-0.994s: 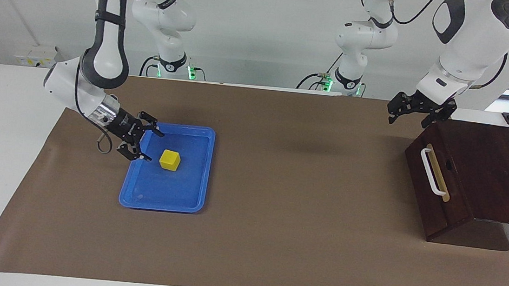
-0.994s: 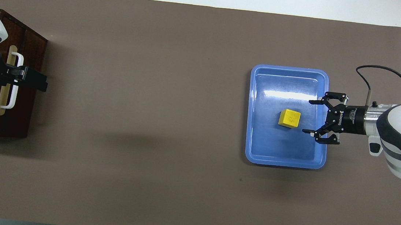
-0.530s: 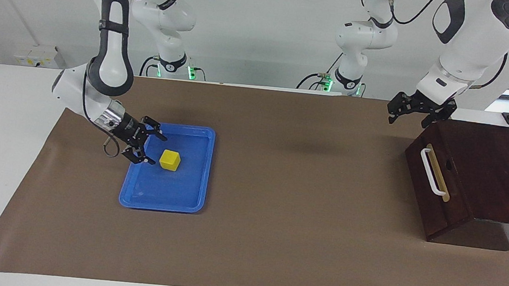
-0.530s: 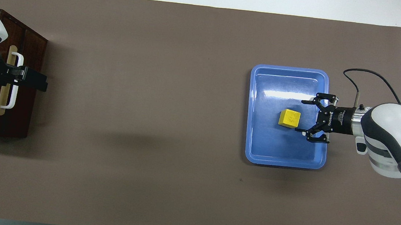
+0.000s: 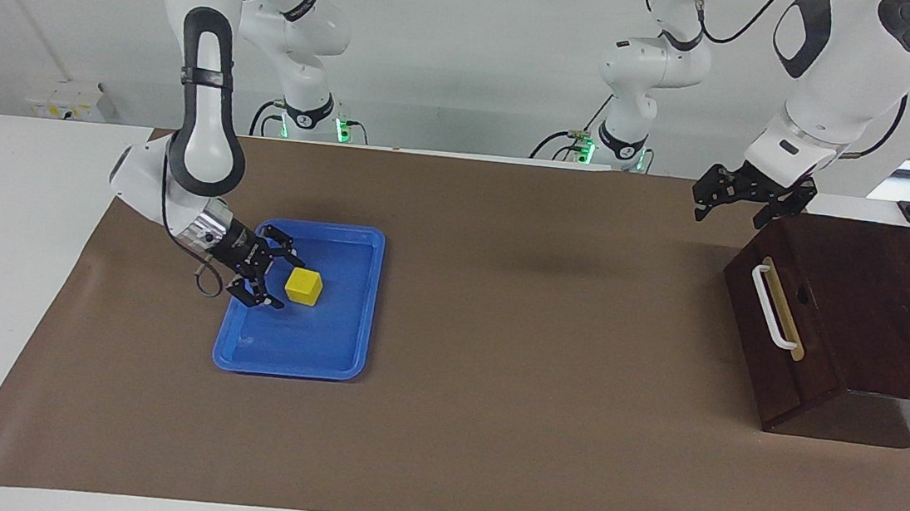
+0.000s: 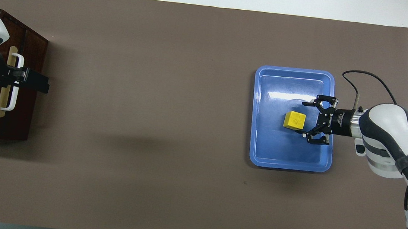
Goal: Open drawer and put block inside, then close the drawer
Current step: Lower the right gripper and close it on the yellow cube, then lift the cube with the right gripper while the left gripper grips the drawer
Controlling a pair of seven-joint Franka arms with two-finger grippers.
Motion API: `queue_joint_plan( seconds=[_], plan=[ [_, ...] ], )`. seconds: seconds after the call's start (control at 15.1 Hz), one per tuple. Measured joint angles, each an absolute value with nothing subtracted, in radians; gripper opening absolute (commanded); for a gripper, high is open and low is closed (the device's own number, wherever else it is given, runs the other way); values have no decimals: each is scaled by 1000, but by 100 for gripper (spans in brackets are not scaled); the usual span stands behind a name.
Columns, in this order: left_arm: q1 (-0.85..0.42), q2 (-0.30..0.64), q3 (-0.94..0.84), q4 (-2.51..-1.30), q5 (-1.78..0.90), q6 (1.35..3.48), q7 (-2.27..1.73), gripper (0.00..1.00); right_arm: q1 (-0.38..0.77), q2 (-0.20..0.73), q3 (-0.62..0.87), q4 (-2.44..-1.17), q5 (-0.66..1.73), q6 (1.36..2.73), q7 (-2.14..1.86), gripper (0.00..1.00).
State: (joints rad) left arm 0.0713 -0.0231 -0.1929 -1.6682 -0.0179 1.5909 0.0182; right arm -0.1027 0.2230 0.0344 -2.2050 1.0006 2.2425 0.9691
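Right gripper moved in over tray, closer to block.

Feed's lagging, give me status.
Right gripper open beside small yellow cube in blue plastic tray. Left gripper open above shut dark wooden drawer. Nothing obstructing.

Yellow block: small bright cube, flat on the floor of the blue tray, toward right arm's end. Drawer: dark brown wood, white bar handle on tan strip, shut, at left arm's end.
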Motion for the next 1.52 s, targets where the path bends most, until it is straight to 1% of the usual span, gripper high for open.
queue_joint_plan(
  seconds=[0.2, 0.27, 0.4, 0.46, 0.6, 0.66, 0.86, 1.13, 1.33, 1.52],
  plan=[
    [72, -24, -189, -1678, 3, 1602, -56, 100, -101, 223, 34, -2205, 1001, 2252, 969, 100],
    [72, -27, -189, -1699, 35, 1634, -73, 100, -101, 223, 34, -2205, 1001, 2253, 969, 95],
    [71, -36, -191, -1768, 128, 1713, -86, 100, -101, 223, 34, -2205, 1001, 2254, 968, 67],
    [71, -38, -193, -1800, 165, 1748, -91, 100, -101, 223, 34, -2205, 1001, 2254, 968, 46],
    [71, -38, -194, -1859, 246, 1816, -95, 100, -101, 223, 34, -2205, 1001, 2254, 968, 10],
    [70, -36, -195, -1887, 301, 1847, -96, 100, -101, 223, 34, -2205, 1001, 2254, 968, 0],
    [70, -10, -196, -1951, 448, 1939, -110, 100, -99, 223, 34, -2201, 1001, 2255, 966, 0],
    [70, 73, -197, -1967, 558, 2050, -179, 100, -64, 223, 35, -2166, 1001, 2255, 961, 0],
    [71, 114, -193, -1967, 581, 2105, -198, 100, -34, 222, 35, -2101, 998, 2229, 1000, 0],
    [73, 134, -189, -1967, 599, 2134, -200, 100, -13, 214, 37, -2002, 961, 2139, 1059, 0]
  ],
)
